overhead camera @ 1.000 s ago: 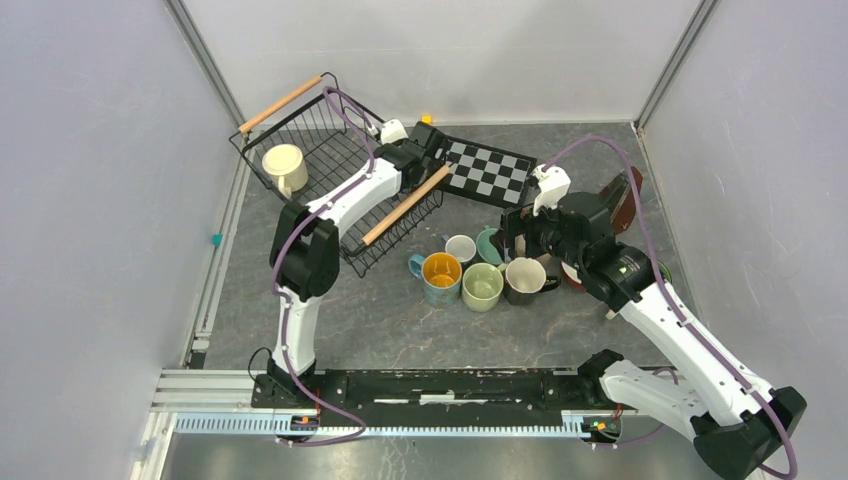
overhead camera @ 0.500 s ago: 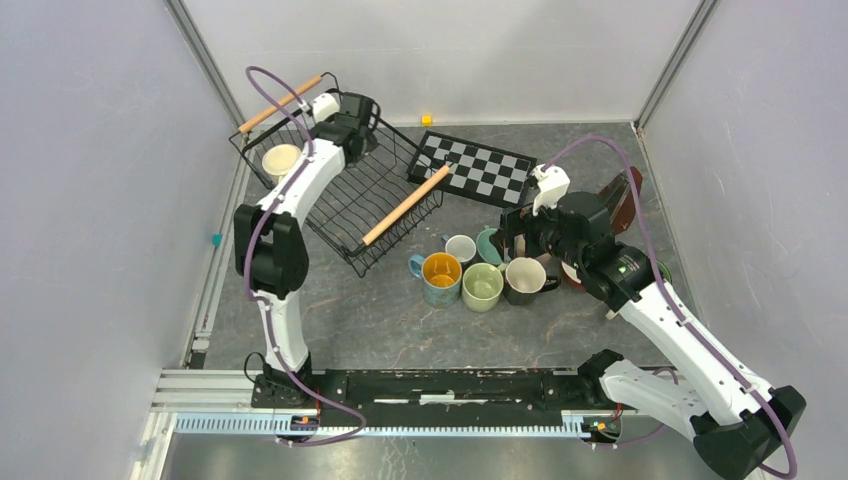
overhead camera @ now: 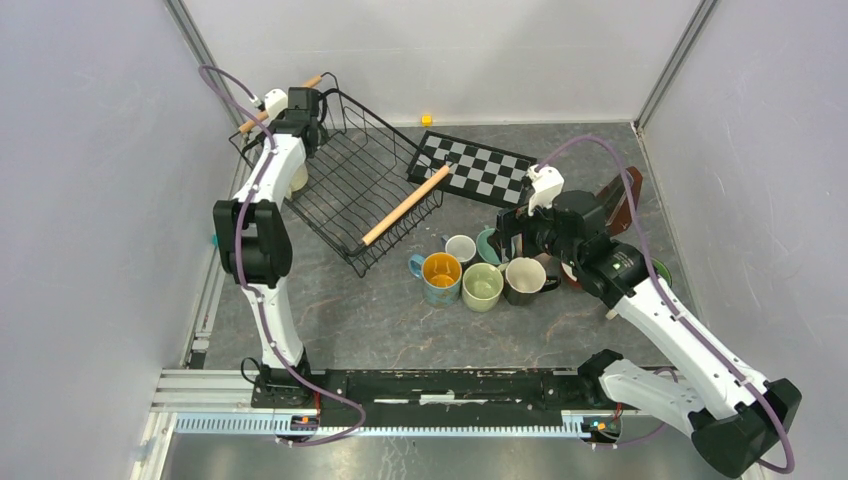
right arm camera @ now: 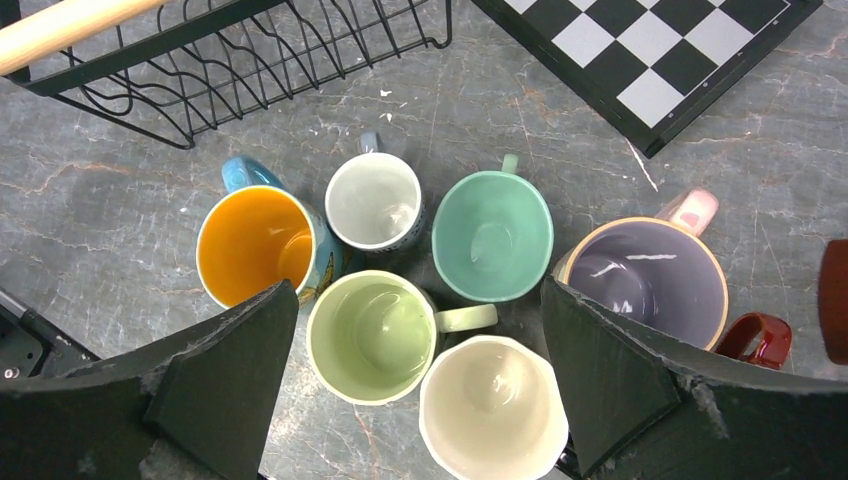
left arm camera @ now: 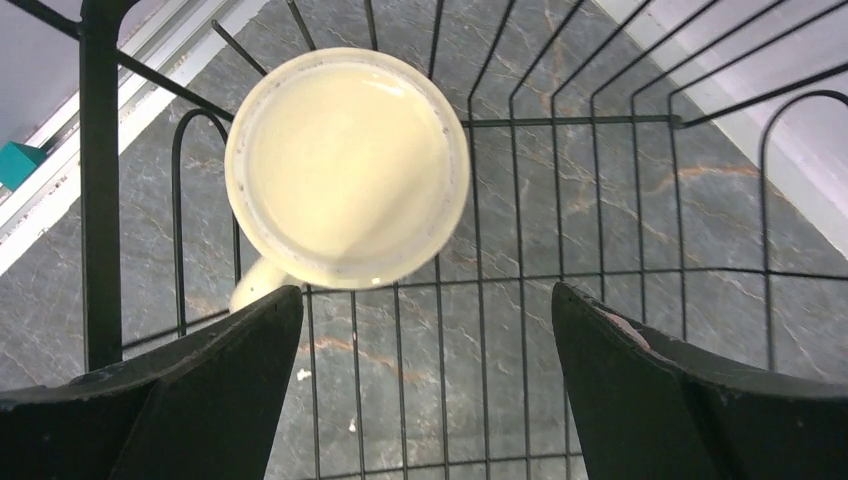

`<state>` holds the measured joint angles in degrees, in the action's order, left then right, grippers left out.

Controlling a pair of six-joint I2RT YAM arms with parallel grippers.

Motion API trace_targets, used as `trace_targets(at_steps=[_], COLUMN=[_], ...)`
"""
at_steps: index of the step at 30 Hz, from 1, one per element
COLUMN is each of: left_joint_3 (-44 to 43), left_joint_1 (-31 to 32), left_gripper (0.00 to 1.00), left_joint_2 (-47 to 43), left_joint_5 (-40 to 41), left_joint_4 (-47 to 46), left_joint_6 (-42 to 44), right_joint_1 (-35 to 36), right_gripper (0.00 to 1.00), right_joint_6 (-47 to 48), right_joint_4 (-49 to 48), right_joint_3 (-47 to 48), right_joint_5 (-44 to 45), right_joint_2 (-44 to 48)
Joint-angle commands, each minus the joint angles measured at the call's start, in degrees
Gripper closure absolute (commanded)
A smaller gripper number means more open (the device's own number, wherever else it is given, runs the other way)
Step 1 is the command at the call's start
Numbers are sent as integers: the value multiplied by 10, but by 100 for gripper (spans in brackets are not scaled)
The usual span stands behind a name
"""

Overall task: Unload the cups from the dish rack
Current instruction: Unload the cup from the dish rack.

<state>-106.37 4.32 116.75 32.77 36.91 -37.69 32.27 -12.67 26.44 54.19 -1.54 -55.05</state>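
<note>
The black wire dish rack [overhead camera: 350, 190] stands at the back left, with a wooden rod handle [overhead camera: 405, 205] on its near rim. One cream cup [left arm camera: 347, 165] stands upside down inside its far left corner, mostly hidden by my arm in the top view. My left gripper [left arm camera: 427, 300] is open and empty above the rack floor, just beside that cup; it also shows in the top view [overhead camera: 300, 120]. My right gripper [right arm camera: 420, 290] is open and empty, hovering over the cups on the table: blue with yellow inside [right arm camera: 250, 243], white [right arm camera: 374, 200], teal [right arm camera: 492, 233], light green [right arm camera: 370, 335], cream-lined [right arm camera: 492, 405] and beige-pink [right arm camera: 645, 280].
A checkered board [overhead camera: 478, 170] lies right of the rack. A brown metronome [overhead camera: 620, 200] stands behind my right arm. A red mug handle [right arm camera: 750, 335] shows at the right of the cluster. A small yellow block [overhead camera: 426, 120] sits by the back wall.
My left arm has swung from the rack's right side to its far left corner, above the cream cup. My right arm has barely moved.
</note>
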Motion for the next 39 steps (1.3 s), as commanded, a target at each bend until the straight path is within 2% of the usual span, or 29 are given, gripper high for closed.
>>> trace_targets(at_steps=[1, 17, 39], left_joint_3=[-15, 16, 95], left_joint_1=[-14, -41, -41], left_gripper=[0, 0, 0], left_joint_2=[22, 40, -31], left_joint_5=[-3, -34, 3], left_joint_4=[-41, -81, -94], left_joint_6=[42, 51, 18], right_joint_1=[2, 3, 3], right_gripper=[2, 2, 2], right_joint_6=[11, 9, 8], right_joint_4=[-20, -17, -18], right_joint_3=[-1, 0, -9], right_joint_5=[-7, -7, -8], right_joint_2=[-6, -21, -13])
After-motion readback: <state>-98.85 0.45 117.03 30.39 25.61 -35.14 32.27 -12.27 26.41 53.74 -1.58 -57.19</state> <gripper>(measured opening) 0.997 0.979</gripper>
